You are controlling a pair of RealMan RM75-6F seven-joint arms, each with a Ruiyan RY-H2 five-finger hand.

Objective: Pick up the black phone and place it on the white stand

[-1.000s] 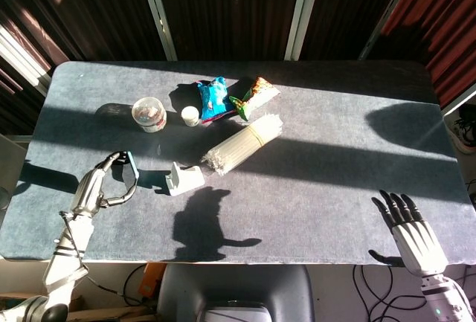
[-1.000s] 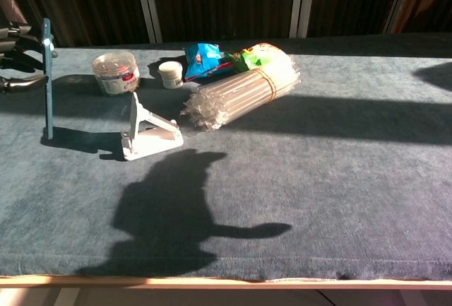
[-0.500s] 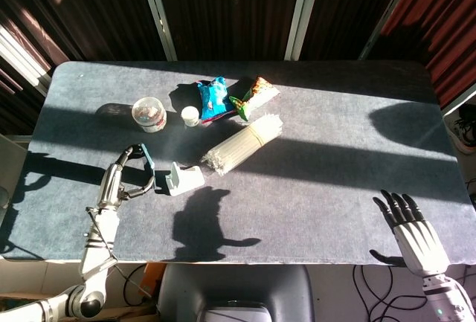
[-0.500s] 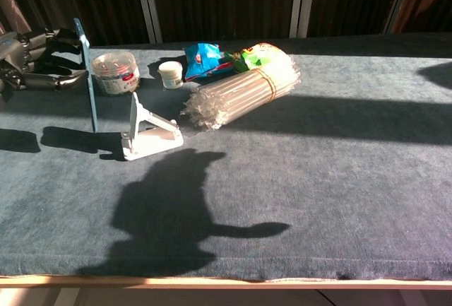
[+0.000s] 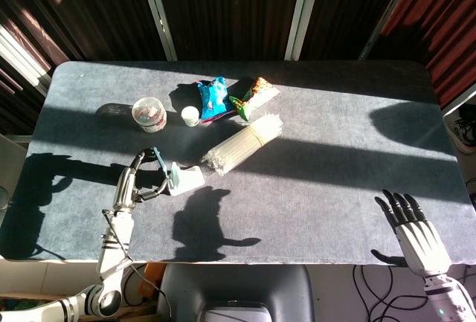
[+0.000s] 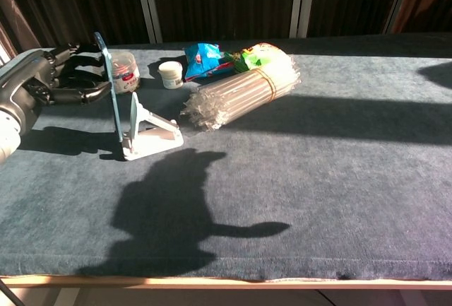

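Head view showed the desk spread wide under hard sunlight, grey cloth with long shadows across it. On its far middle lay the bundle of clear straws, with snack packets behind it, a round plastic tub and a small white jar to the left. My left hand was out over the near left part of the desk, clasping the black phone by its long edges, thumb on one side and fingers on the other. I held it upright on its short end, face turned edge-on to the chest view, just beside the back plate of the white stand; whether they touched I could not tell. My right hand hung off the near right corner, fingers spread and holding nothing. I judged the phone a stiff, smooth slab, light enough but slippery at the glass, so the edges were the right place to hold it. It would need tilting back against the plate and its lower end seated on the stand's lip. The stand looked light, and a careless nudge might push it away.
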